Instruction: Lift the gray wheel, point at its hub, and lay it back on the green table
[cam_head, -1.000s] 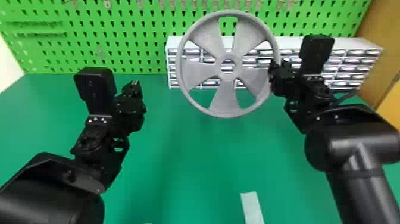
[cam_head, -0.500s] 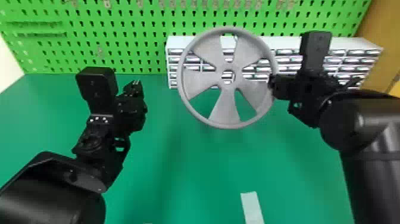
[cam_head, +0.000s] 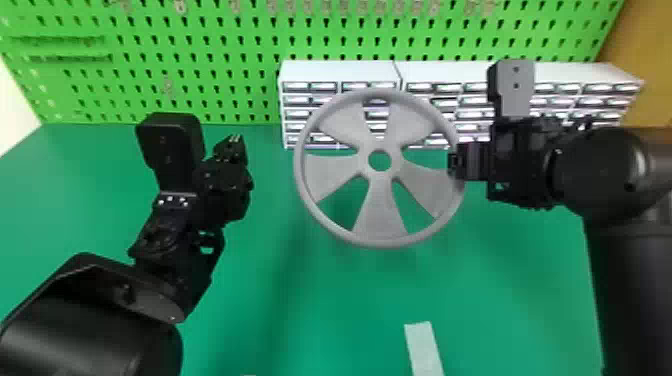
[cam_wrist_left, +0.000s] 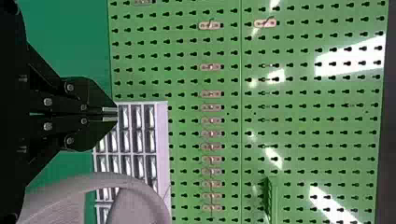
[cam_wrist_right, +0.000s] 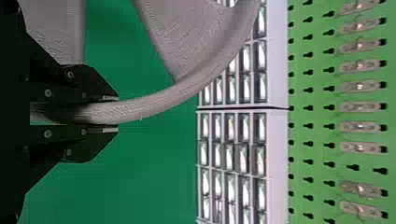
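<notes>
- Right gripper (cam_head: 456, 164): black, angular jaws closed on the rim of the gray wheel (cam_head: 380, 212), one jaw on each side
- Wheel held up over the smooth green desk (cam_head: 500, 300): rounded rim, five flaring spokes, round hub hole, finely ridged surface
- Left gripper (cam_head: 235, 140): jaws nearly together, apart from the wheel
- Behind: pale, boxy drawer units (cam_head: 340, 72), green pegboard (cam_head: 225, 65) with keyhole slots
</notes>
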